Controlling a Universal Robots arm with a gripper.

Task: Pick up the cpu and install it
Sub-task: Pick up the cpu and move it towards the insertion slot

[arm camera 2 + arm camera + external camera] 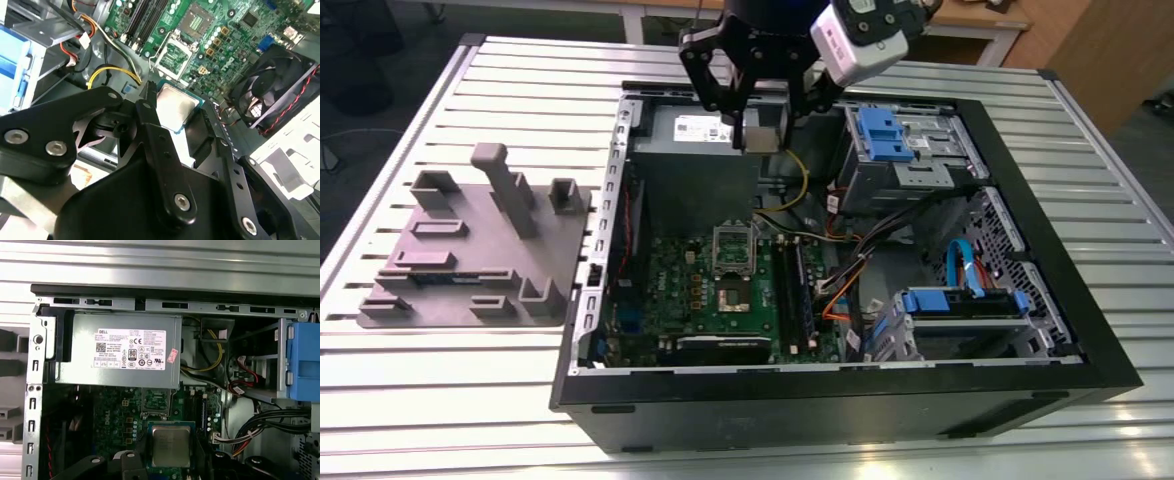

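The cpu [763, 137], a small flat square chip with a dull silver top, hangs in the air above the back of the open computer case [1067, 330]. My gripper [763, 128] is shut on the cpu, one black finger on each side. In both wrist views the cpu [176, 102] [171, 444] sits between the fingers [150, 125] with its metal top showing. Below it and farther into the case, the green motherboard [674, 300] carries the open cpu socket [735, 285] [197, 20], its silver frame [172, 54] raised.
A big grey power supply box [120, 350] with a white label lies under the gripper. Blue drive bays [894, 135] and loose cables [854, 270] fill the case's right side. A black fan [272, 90] sits beside the board. A grey fixture tray [467, 250] rests left of the case.
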